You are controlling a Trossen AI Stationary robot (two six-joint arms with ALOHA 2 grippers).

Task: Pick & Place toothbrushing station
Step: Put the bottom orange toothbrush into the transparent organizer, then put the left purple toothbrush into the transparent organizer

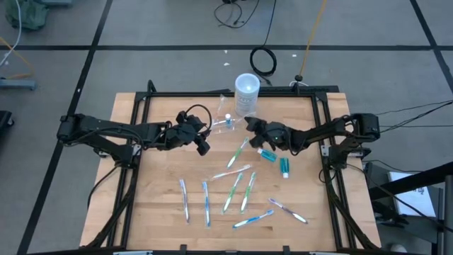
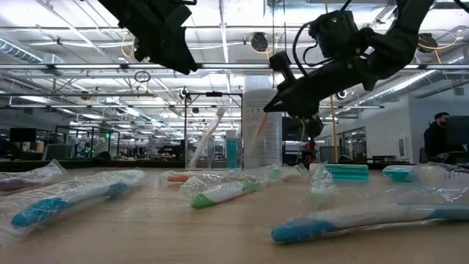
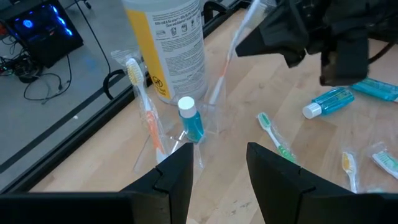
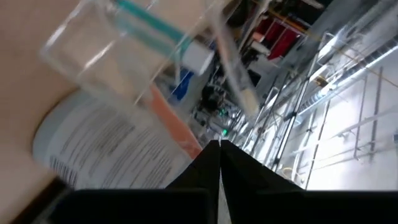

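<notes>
Clear thin plastic: the toothbrushing station (image 3: pixel 186 121), a small see-through compartmented holder, stands on the wooden worktop (image 1: pixel 156 212) just beside the white cup (image 1: pixel 247 93), on the cup's left in the high view. Judged light, stiff-walled, smooth and likely slippery; probably easy to tip, since tall items stand in it. Best hold, as a judgement: across an upper wall or rim, clear of the contents.

Contents, from the left wrist view: an orange-handled toothbrush (image 3: pixel 144 102) with yellow bristles, upright; a small blue bottle (image 3: pixel 190 118) with a white cap; a pale brush (image 3: pixel 231 43) leaning toward the cup.

Left gripper (image 3: pixel 217 171): hovers left of the station, facing it, jaws parted and holding nothing.

White cup: tall, round, with a printed label.

Right gripper (image 1: pixel 255 128): right of the station and below the cup in the high view, jaws pressed together, empty.

Loose stock further from the cup: wrapped blue and green toothbrushes (image 1: pixel 233 191), crinkled film; two teal tubes (image 1: pixel 266 154).
</notes>
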